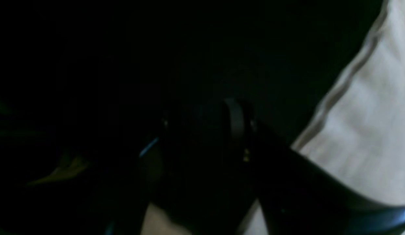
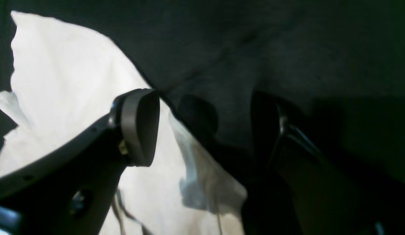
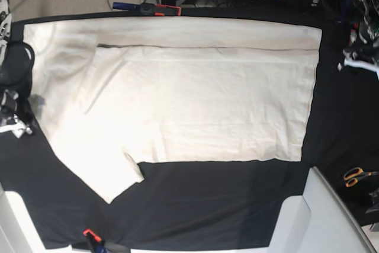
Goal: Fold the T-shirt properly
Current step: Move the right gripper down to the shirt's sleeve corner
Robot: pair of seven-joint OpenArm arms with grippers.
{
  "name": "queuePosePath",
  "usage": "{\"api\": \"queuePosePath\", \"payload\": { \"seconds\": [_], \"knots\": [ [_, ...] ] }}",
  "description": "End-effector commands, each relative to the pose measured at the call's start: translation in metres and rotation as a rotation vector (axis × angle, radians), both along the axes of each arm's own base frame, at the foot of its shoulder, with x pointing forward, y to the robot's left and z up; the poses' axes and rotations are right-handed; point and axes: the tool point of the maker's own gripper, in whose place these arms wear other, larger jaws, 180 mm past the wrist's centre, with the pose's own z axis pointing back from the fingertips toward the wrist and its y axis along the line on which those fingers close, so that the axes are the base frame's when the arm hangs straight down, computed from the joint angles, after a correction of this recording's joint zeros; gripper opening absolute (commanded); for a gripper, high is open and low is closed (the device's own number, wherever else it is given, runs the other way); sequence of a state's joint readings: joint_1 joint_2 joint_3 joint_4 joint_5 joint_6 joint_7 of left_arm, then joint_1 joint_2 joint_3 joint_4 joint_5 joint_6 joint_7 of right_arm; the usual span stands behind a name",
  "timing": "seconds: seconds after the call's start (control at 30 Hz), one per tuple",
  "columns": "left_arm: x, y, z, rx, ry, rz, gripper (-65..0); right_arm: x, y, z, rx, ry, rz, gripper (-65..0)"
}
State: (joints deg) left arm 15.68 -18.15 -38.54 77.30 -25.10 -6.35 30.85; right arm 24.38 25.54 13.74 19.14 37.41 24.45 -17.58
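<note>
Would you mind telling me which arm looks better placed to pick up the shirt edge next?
Probably the right: its gripper has open jaws straddling the T-shirt edge. The left gripper sits over the black tablecloth, shirt edge beside it.

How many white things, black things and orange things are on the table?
White: 1, the T-shirt
Black: 1, the tablecloth
Orange: 1, the scissors with orange handles
Total: 3
</note>
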Motion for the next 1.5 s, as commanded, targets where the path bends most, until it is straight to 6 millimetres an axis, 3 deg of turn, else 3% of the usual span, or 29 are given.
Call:
{"api": "queuePosePath", "payload": {
  "seconds": [0.0, 0.17, 0.37, 0.47, 0.93, 1.47],
  "knots": [
    [0.002, 0.010, 0.011, 0.034, -0.017, -0.003, -44.9, 0.015, -0.001, 0.013, -0.013, -0.042, 0.011, -23.6],
    [0.008, 0.009, 0.013, 0.033, -0.029, -0.006, -44.9, 0.016, 0.009, 0.009, -0.033, -0.037, 0.051, -23.6],
    [0.029, -0.011, 0.006, 0.031, 0.001, -0.107, -44.9, 0.018, 0.018, 0.006, -0.023, -0.036, 0.062, -23.7],
    [0.042, -0.016, 0.012, 0.029, -0.031, -0.115, -44.9, 0.019, 0.029, 0.003, -0.006, -0.036, 0.070, -24.0],
    [0.043, -0.015, 0.011, 0.026, -0.030, -0.111, -44.9, 0.023, 0.060, -0.005, 0.050, -0.042, 0.080, -24.5],
    [0.043, -0.015, 0.011, 0.024, -0.030, -0.111, -44.9, 0.022, 0.053, -0.004, 0.059, -0.046, 0.047, -24.8]
  ]
}}
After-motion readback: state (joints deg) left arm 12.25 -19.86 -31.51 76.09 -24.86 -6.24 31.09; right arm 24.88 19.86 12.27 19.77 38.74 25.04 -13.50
